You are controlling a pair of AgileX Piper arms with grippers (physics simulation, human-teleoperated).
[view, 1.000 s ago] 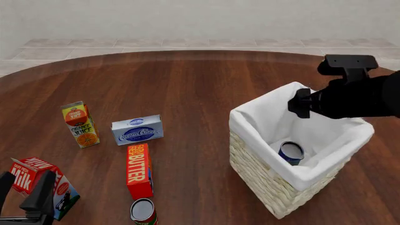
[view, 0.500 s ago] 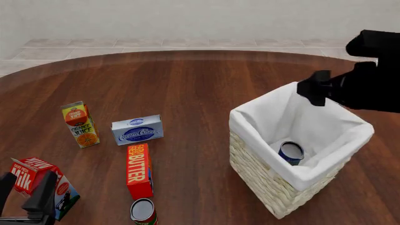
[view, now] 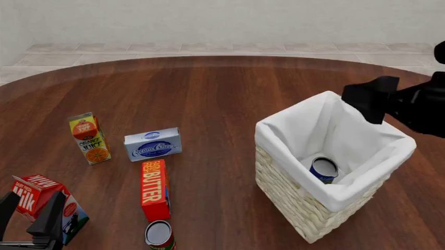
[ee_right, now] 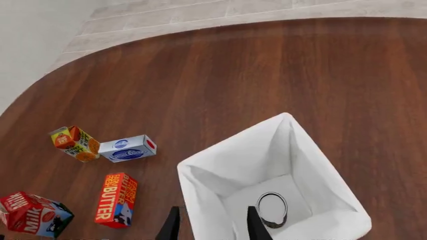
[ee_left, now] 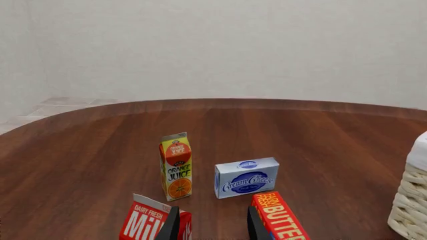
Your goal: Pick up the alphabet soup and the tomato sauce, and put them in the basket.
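Note:
The alphabet soup (view: 324,169), a blue-labelled can, lies on the floor of the wicker basket (view: 285,192). In the right wrist view the can (ee_right: 271,209) shows from above inside the white lining (ee_right: 200,172). My right gripper (view: 367,101) hovers above the basket's far right rim, open and holding nothing (ee_right: 212,226). The tomato sauce (view: 159,234), a red-and-green can with a silvery top, stands at the table's near edge just below the butter box. My left gripper (view: 28,211) is open at the near left corner, left of that can, beside the milk carton (ee_left: 212,227).
A red butter box (view: 154,188) lies flat just beyond the tomato sauce. A cream cheese box (view: 153,144) and an orange juice carton (view: 89,138) stand further back on the left. A milk carton (view: 41,200) lies against my left gripper.
My right arm has drawn back to the right, away from above the basket's centre. The blue can stays in the basket. The left arm has barely moved.

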